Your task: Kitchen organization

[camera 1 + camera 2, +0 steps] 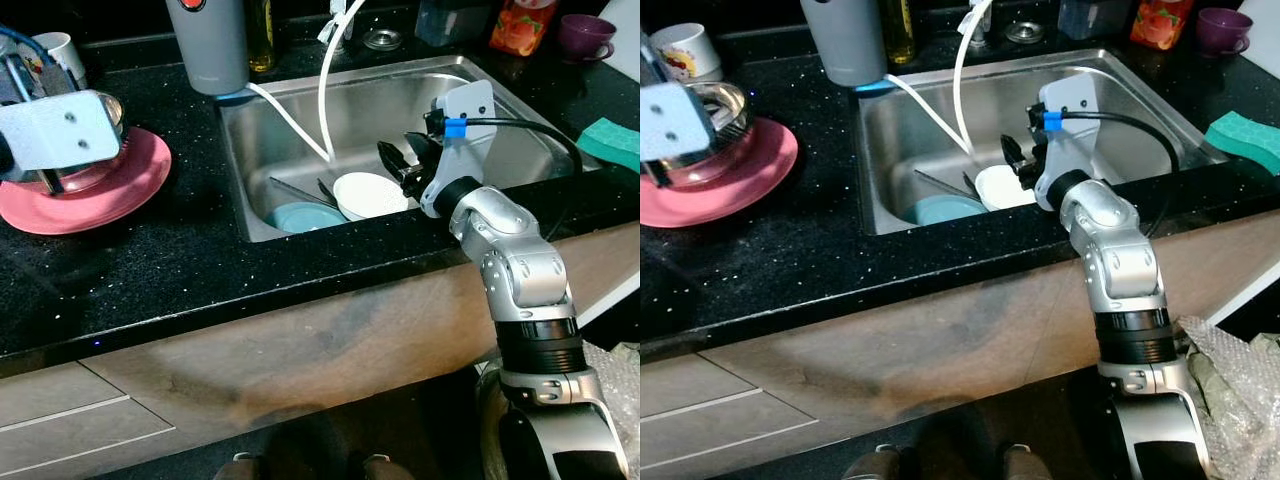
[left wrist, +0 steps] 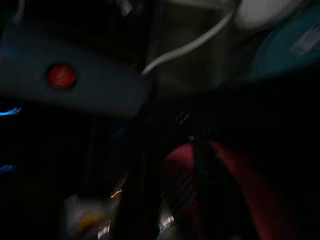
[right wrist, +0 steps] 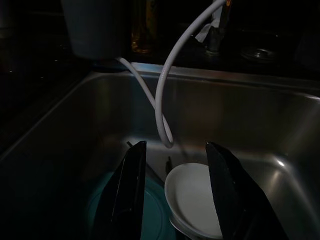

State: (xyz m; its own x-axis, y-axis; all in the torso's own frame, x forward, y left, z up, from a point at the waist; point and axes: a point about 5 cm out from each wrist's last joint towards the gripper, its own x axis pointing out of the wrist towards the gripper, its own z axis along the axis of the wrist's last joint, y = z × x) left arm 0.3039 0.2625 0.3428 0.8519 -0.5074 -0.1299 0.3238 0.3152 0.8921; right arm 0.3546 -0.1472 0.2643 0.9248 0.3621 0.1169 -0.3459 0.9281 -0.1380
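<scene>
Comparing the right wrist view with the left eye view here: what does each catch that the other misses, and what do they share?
Right wrist alone: the right hand seen along its own fingers, spread open above the white bowl.
Left eye alone: the pink plate under the left hand, the purple cup, the green sponge.
Shared: the steel sink, white hose, teal plate and grey canister.

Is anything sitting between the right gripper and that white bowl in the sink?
Nothing visible blocks it. The right gripper hangs over the sink with its jaws open, and the white bowl lies straight ahead between them. The white hose loops down behind the bowl, not across the path.
</scene>
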